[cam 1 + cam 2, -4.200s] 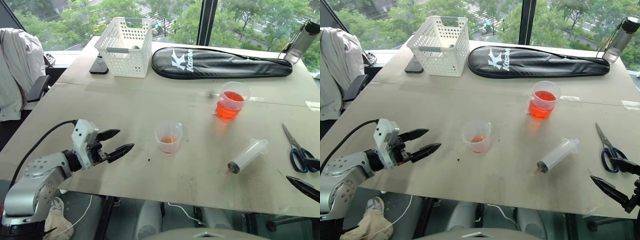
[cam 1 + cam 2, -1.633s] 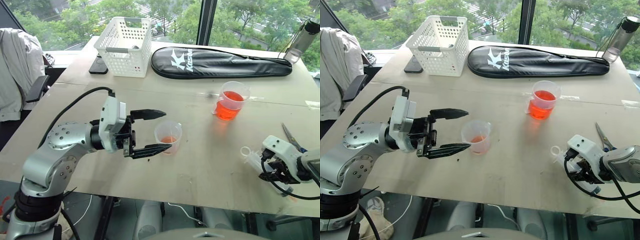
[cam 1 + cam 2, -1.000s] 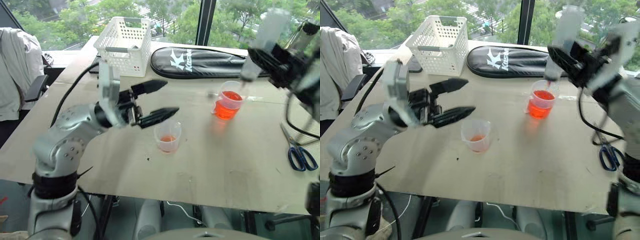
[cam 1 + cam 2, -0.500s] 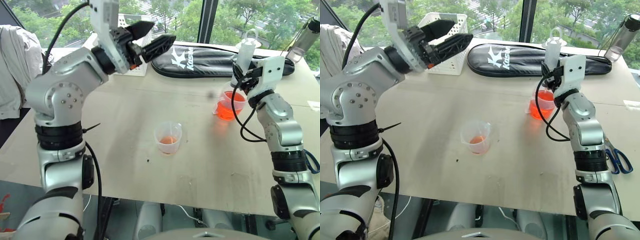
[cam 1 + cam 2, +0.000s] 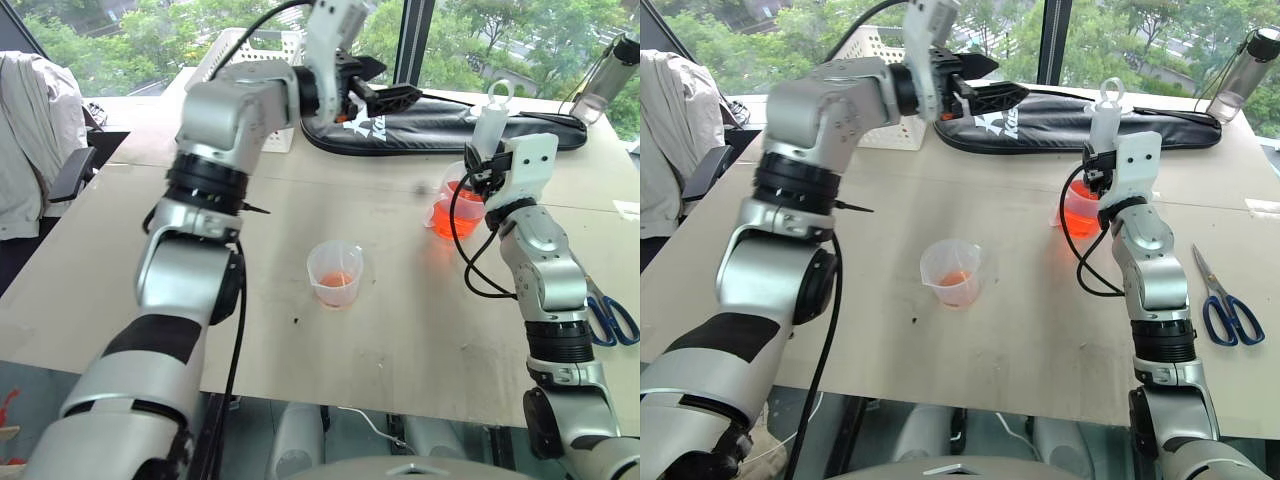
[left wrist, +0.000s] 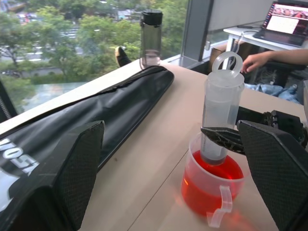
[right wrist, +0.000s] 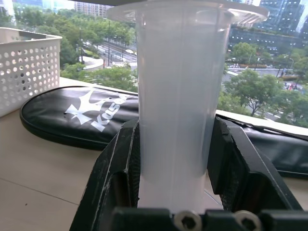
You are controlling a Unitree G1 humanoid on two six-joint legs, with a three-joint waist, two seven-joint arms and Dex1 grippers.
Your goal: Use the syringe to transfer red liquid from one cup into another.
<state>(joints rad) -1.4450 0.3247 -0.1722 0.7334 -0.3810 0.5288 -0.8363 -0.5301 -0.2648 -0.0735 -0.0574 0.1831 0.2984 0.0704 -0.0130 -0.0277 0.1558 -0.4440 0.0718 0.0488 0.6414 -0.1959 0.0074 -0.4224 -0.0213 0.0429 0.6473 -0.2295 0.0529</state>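
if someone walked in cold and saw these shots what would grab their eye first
Probably the syringe standing upright in the right gripper, its lower end down in the handled beaker of bright red liquid at the table's right side. Next, the left gripper raised with fingers apart over the black racket case, and the smaller cup mid-table.

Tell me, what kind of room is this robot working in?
Probably an office or lab high up in a building: a big window looks down on trees, a laptop sits on a side desk, and a jacket hangs over a chair.
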